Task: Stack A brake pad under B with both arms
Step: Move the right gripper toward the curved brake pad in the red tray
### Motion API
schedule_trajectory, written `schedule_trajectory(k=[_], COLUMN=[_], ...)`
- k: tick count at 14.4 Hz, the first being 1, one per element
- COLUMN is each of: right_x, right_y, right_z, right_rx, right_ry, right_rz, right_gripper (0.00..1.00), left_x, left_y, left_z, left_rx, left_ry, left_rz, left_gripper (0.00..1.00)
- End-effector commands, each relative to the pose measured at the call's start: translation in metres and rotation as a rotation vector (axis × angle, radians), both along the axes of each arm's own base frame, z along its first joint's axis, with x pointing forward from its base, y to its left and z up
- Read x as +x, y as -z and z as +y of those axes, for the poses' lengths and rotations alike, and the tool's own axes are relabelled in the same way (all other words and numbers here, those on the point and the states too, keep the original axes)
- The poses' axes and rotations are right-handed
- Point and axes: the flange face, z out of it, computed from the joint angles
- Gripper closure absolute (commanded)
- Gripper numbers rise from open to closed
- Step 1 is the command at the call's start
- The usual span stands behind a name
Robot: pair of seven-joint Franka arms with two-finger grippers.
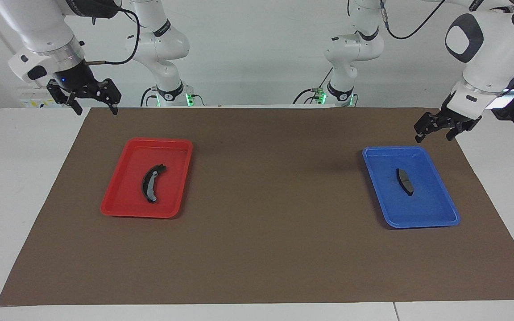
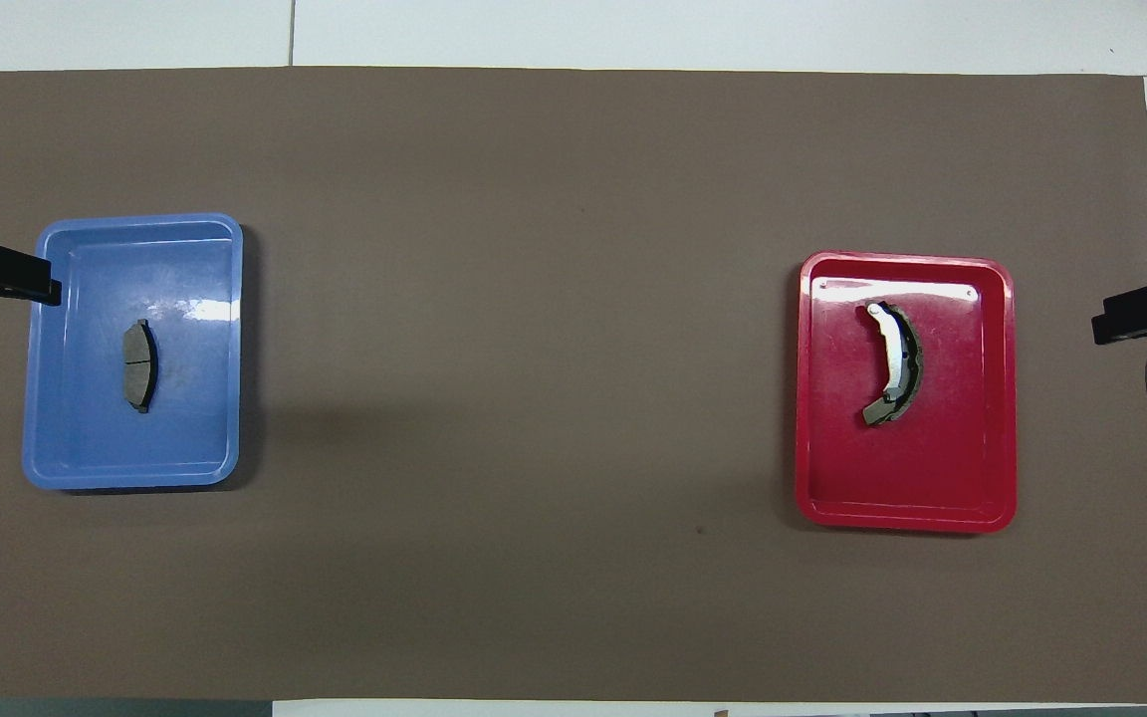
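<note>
The short dark A brake pad (image 1: 404, 181) lies in the blue tray (image 1: 435, 218) toward the left arm's end of the table; it also shows in the overhead view (image 2: 140, 365). The long crescent pad B (image 1: 152, 183), with a light grey strip, lies in the red tray (image 1: 118, 209) toward the right arm's end; it also shows in the overhead view (image 2: 894, 363). My left gripper (image 1: 434, 137) is open and empty, raised over the mat beside the blue tray. My right gripper (image 1: 96, 110) is open and empty, raised over the mat's edge, apart from the red tray.
A brown mat (image 1: 266, 223) covers the table between the two trays. The blue tray (image 2: 66, 458) and the red tray (image 2: 832, 498) stand far apart. The white table (image 1: 16, 178) shows around the mat.
</note>
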Motion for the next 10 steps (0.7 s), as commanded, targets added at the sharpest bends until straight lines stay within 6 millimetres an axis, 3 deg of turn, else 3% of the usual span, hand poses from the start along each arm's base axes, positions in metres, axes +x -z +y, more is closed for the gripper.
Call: schedule_trajectory(k=[1,6,10], right_x=[0.002,0.001,-0.006], right_y=[-0.001,-0.001,0.013], right_z=[0.001,0.001,0.001], right_rx=[0.009,0.009,0.012], right_ry=[0.011,0.019,0.012], right_rz=[-0.013,-0.01,-0.006], right_gripper=[0.01,0.01,0.01], left_x=[-0.001,-0.001,0.0], left_y=[-0.002,-0.002,-0.003], left_z=[-0.001,0.003,0.006], left_rx=[0.002,0.002,0.002], left_ry=[-0.01,-0.018,-0.022], left_rz=[0.008,0.008,-0.001], left_gripper=[0.0,0.0,0.0])
